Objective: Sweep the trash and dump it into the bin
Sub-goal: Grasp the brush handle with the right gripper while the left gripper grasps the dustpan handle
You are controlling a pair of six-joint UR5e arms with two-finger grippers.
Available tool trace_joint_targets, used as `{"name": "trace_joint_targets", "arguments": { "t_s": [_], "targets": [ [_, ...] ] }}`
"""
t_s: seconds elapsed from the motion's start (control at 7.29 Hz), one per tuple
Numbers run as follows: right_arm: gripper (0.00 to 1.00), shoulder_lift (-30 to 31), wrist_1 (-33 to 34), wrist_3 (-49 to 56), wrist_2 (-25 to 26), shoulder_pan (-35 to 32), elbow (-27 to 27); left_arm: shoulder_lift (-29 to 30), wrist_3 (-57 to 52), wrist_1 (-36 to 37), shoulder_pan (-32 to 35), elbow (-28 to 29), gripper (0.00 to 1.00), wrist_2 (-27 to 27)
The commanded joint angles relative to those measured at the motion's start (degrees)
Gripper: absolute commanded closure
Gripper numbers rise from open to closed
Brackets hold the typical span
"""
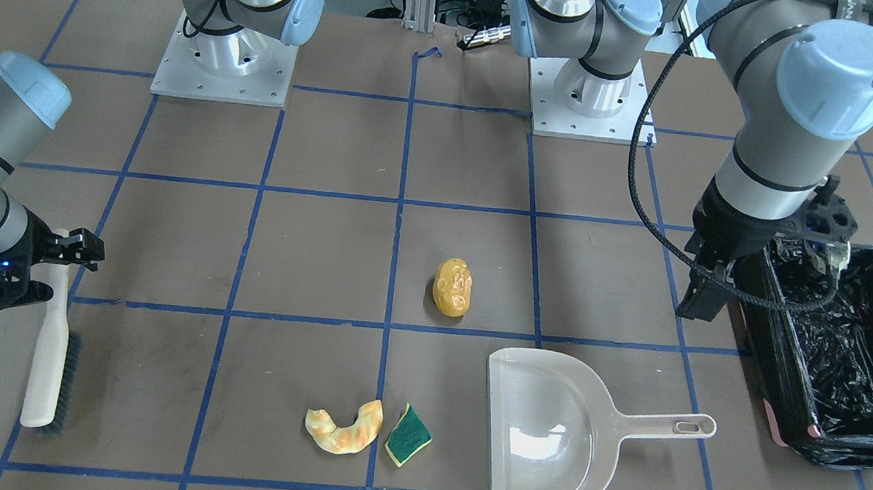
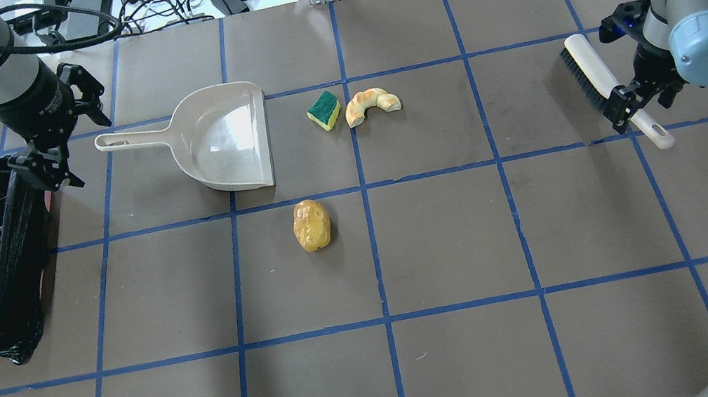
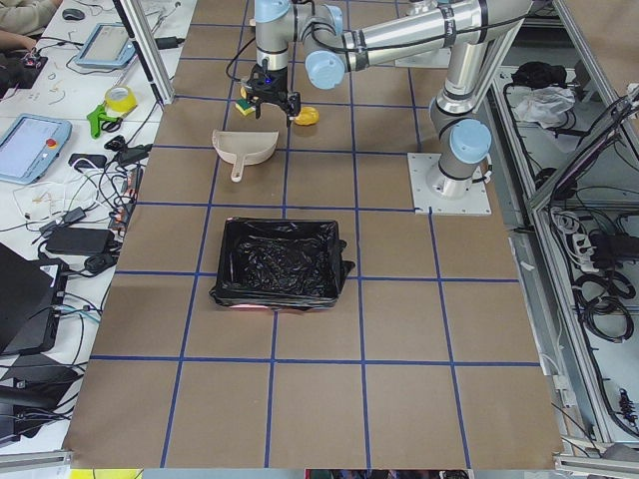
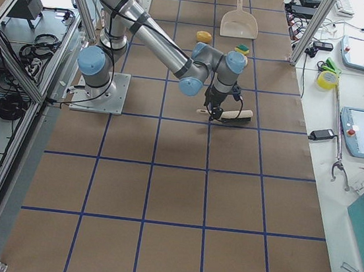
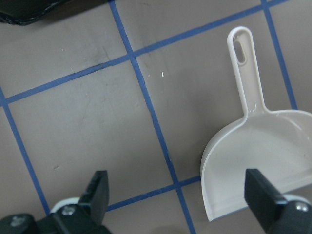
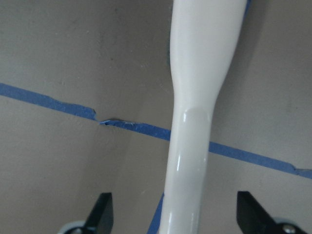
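Potato lump — lengthwise toward robot (flat).

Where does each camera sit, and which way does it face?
Front-facing: opposite the robot, facing both its arms.
Overhead: behind the robot, looking down; both arms.
Left side: beside the bin, left arm beyond.
Right side: opposite end, right arm over brush.
Left wrist: down past left tool onto dustpan.
Right wrist: down past right tool onto brush.
Shared: overhead and left wrist show the dustpan.

The table carries dustpan, brush, bin, potato lump, croissant, sponge wedge.
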State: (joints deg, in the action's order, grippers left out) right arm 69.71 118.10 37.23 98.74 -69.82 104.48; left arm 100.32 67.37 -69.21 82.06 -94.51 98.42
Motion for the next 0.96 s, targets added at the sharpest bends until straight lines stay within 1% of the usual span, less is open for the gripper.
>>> {"name": "trace_joint_targets", "arguments": {
  "t_s": [0.0, 0.14, 0.27, 0.55, 0.69, 0.82],
  "targets": [
    [0.43, 0.2, -0.6, -0.6, 0.0, 0.0, 0.2, 6.1, 5.5, 8.3, 0.0, 0.4, 0.0, 0.1],
    [0.59, 0.2, -0.9, -0.4, 0.0, 0.0, 0.2, 8.0, 5.6, 11.2, 0.0, 0.6, 0.0, -1.7],
    [0.67, 0.2, -2.8, -0.5, 0.1, 0.0, 0.2, 10.0, 6.1, 13.9, 0.0, 1.1, 0.0, -1.7],
    [0.86, 0.2, -3.5, -0.5, 0.2, 0.0, 0.0, 13.8, 7.8, 14.2, -0.1, 4.0, 0.02, -1.7],
    [0.9, 0.3, -3.4, -0.7, 0.2, 0.0, -0.4, 15.4, 7.8, 14.2, -0.1, 5.7, 0.02, -1.6],
    [0.91, 1.0, -3.5, -2.8, -0.1, -0.1, -0.9, 17.2, 7.8, 14.2, 0.0, 7.3, 0.03, -1.5]
  ]
}}
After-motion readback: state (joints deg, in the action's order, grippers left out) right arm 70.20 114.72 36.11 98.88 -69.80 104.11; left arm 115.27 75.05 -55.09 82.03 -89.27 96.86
